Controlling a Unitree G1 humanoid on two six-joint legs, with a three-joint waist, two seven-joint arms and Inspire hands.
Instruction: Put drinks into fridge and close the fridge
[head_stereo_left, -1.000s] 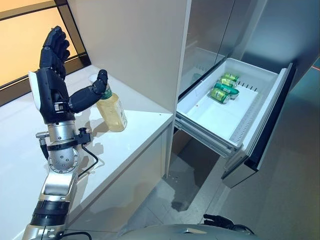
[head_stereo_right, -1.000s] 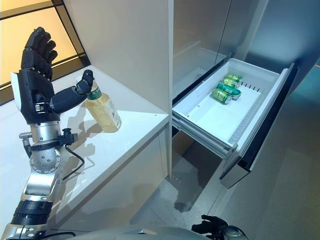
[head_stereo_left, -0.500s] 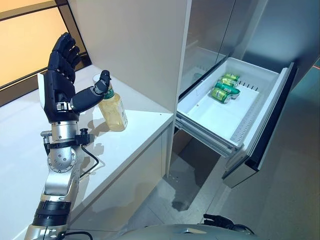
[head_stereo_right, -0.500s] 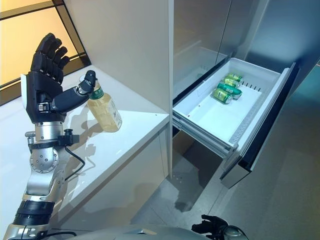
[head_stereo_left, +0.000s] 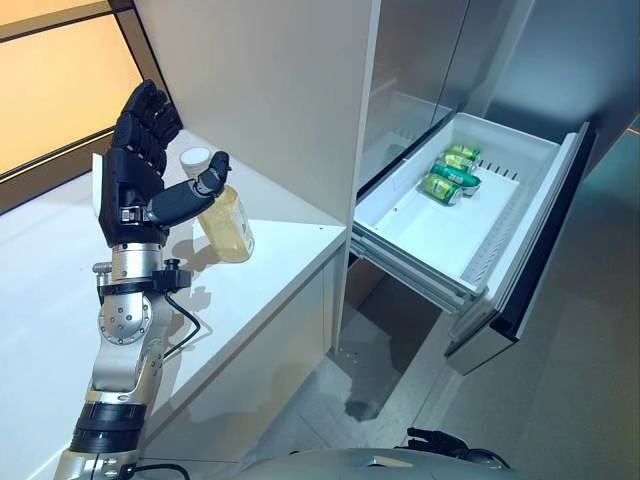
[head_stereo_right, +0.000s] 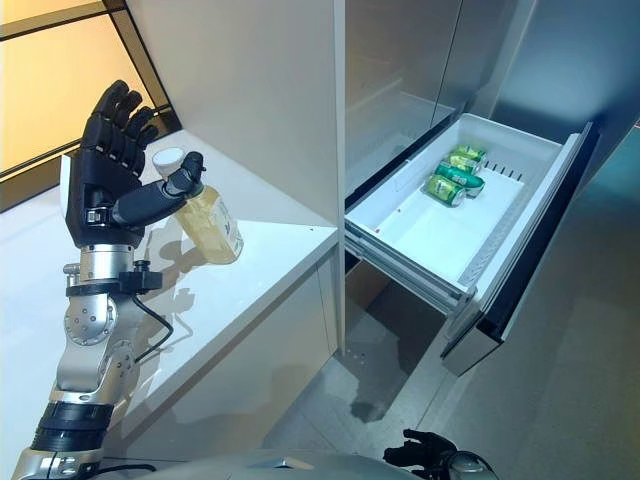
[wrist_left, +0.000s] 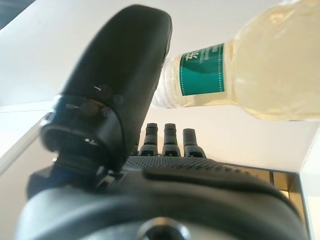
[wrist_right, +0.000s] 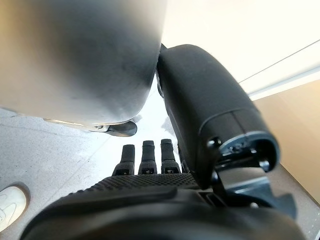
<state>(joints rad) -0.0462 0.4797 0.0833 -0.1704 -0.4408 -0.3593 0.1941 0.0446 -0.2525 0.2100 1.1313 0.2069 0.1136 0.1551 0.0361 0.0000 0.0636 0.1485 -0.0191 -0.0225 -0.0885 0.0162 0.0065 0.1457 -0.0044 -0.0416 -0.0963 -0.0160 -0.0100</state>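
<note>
Left hand (head_stereo_left: 135, 170) raised above the white counter (head_stereo_left: 60, 300), fingers straight and spread, grasping nothing; its thumb reaches out to the neck of the bottle (head_stereo_left: 226, 220), just beside or touching it. The bottle, pale yellow with a white cap, stands slightly tilted on the counter by the fridge wall. Right hand (wrist_right: 165, 190) low over the floor, fingers extended, empty. Open fridge drawer (head_stereo_left: 420, 235) holds green cans (head_stereo_left: 447, 175) at its far end.

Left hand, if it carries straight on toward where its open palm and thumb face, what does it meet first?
Most likely the bottle on the counter: the left hand is open beside it, its thumb by the neck. Contact is unclear.
</note>
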